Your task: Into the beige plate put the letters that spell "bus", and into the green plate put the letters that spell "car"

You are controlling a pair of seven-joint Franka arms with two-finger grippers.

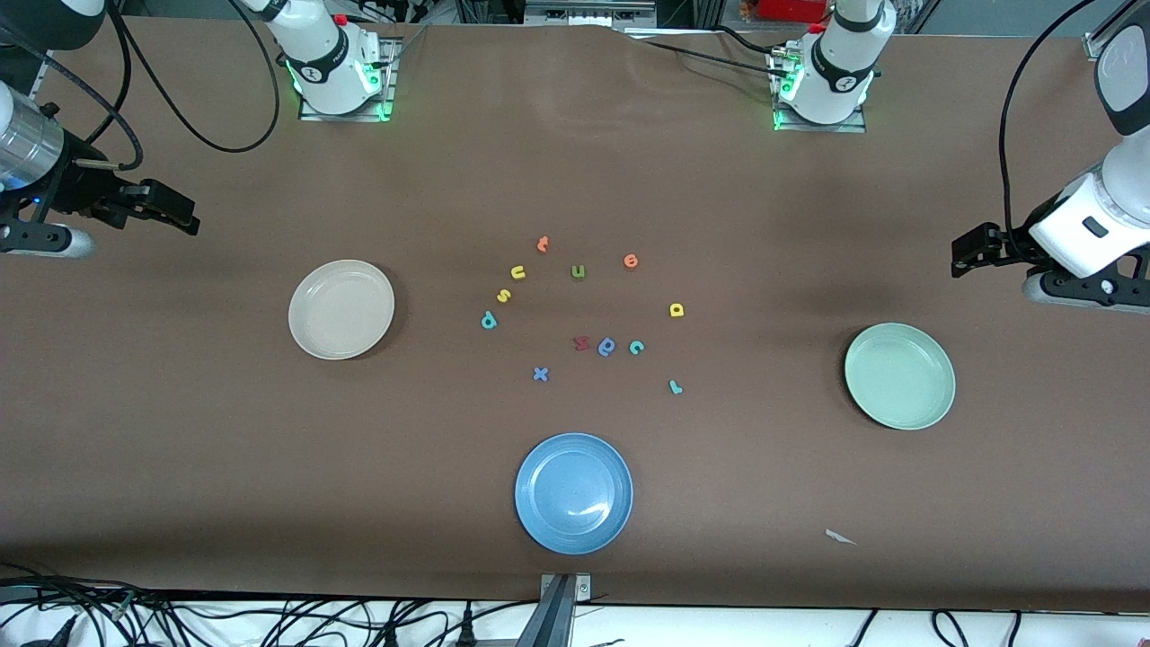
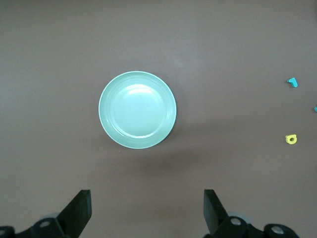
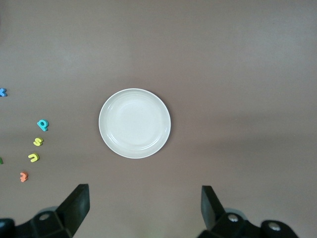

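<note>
Both the left claw [image 1: 966, 253] and the right claw [image 1: 175, 216] hang spread and empty at the desk's ends, each near its plate, so picking the olive "u" [image 1: 578, 271] instead of the yellow "u" [image 1: 518, 272] among the mid-desk letters is the risk.

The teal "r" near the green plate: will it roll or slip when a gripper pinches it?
The teal "r" lies flat, so rolling seems unlikely. It looks tiny and thin, so probably light and prone to skid on the table. Its hooked shape may twist when pinched.

Left gripper [image 2: 147, 213] raised at left arm's table end, jaws wide apart, empty. Right gripper [image 3: 144, 210] raised at right arm's end, likewise wide, empty.
</note>
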